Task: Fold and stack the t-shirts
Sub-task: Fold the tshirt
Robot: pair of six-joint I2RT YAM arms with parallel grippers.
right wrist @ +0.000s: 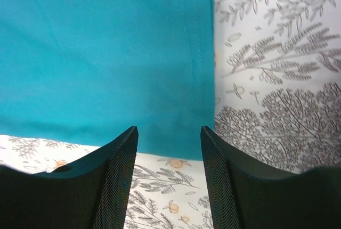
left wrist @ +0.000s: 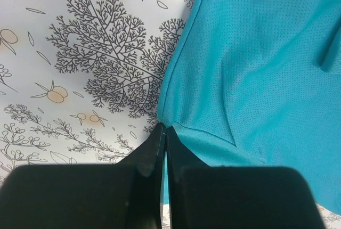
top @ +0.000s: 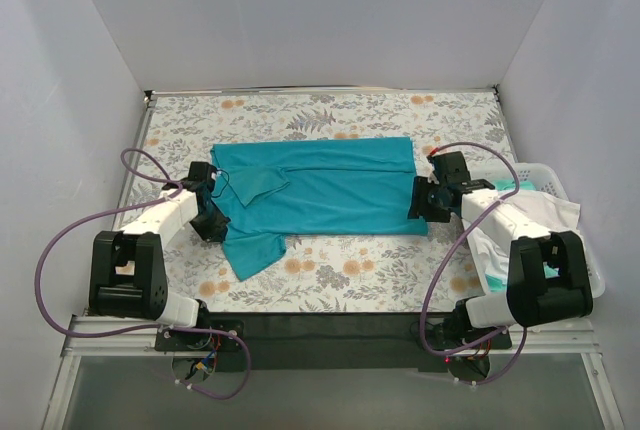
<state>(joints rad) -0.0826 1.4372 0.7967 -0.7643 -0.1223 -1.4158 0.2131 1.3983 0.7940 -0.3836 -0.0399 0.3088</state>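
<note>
The teal-blue t-shirt (top: 330,190) lies spread across the middle of the floral table, with one sleeve folded over near its left end and another trailing toward the front left. My left gripper (top: 212,212) is at the shirt's left edge. In the left wrist view its jaws (left wrist: 164,132) are shut, pinching the edge of the teal cloth (left wrist: 256,80). My right gripper (top: 425,200) is at the shirt's right end. In the right wrist view it (right wrist: 169,133) is open and empty, over the front corner of the hem (right wrist: 106,53). White (top: 530,212) and pale aqua (top: 520,187) t-shirts lie in the basket.
The white plastic basket (top: 590,260) stands at the right edge of the table beside the right arm. The floral tablecloth (top: 340,270) covers the table. White walls close in the back and both sides. Purple cables loop beside each arm.
</note>
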